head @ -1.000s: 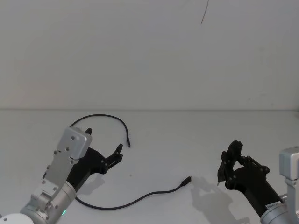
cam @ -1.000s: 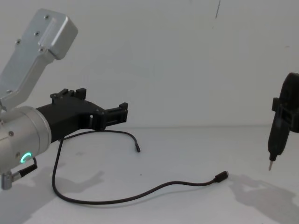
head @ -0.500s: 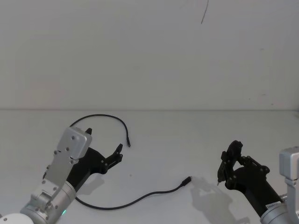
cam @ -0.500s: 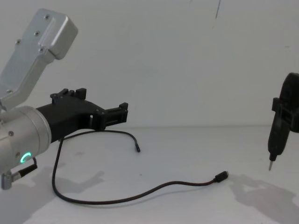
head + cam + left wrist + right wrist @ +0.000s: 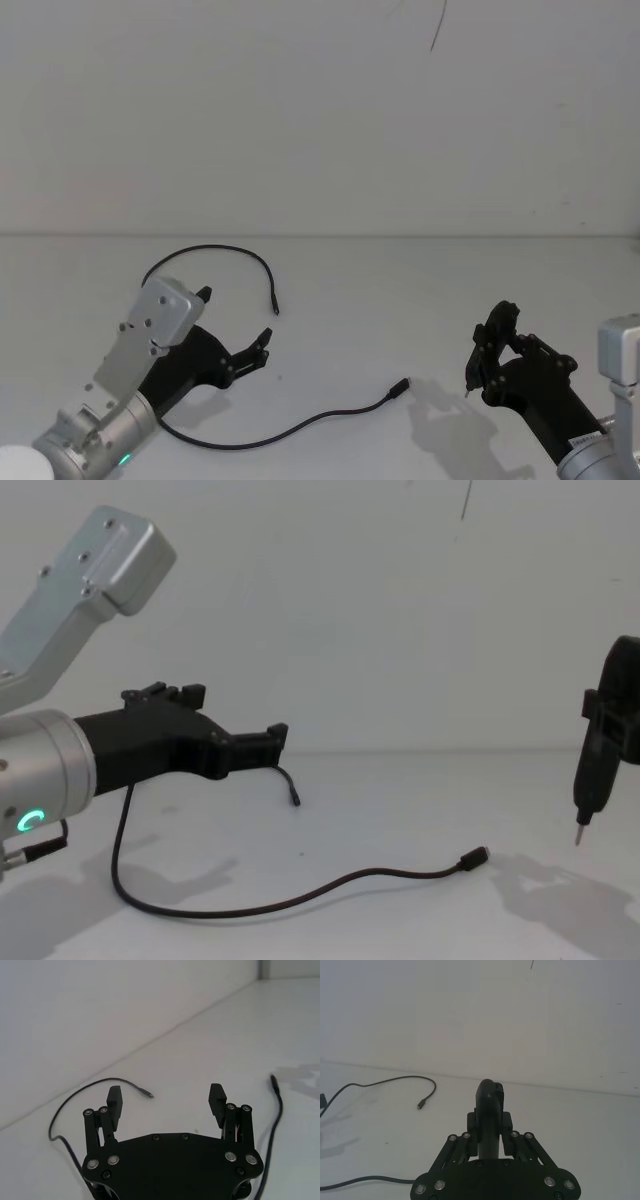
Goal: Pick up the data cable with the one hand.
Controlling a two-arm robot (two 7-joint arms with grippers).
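The data cable (image 5: 290, 432) is a thin black cord lying loose on the white table. One plug (image 5: 400, 387) rests near the middle. The cord curves back under my left arm and arcs round to the other plug (image 5: 275, 310). My left gripper (image 5: 237, 318), the one hand, hovers over the table inside that loop. It is open and holds nothing; in the chest view the left gripper (image 5: 235, 720) sits above the cable (image 5: 300, 900). From the left wrist, the fingers (image 5: 115, 1100) frame the far plug (image 5: 147, 1094). My right gripper (image 5: 490, 355) stays parked at the right.
The right gripper (image 5: 489, 1140) is shut on a slim black tool (image 5: 590, 780) with a small metal tip pointing down over the table. The white table (image 5: 400, 290) runs back to a plain white wall. Bare room lies between the two arms.
My left gripper has shifted a little to the right and lower, nearer the table, still open. The cable and the right arm have not moved.
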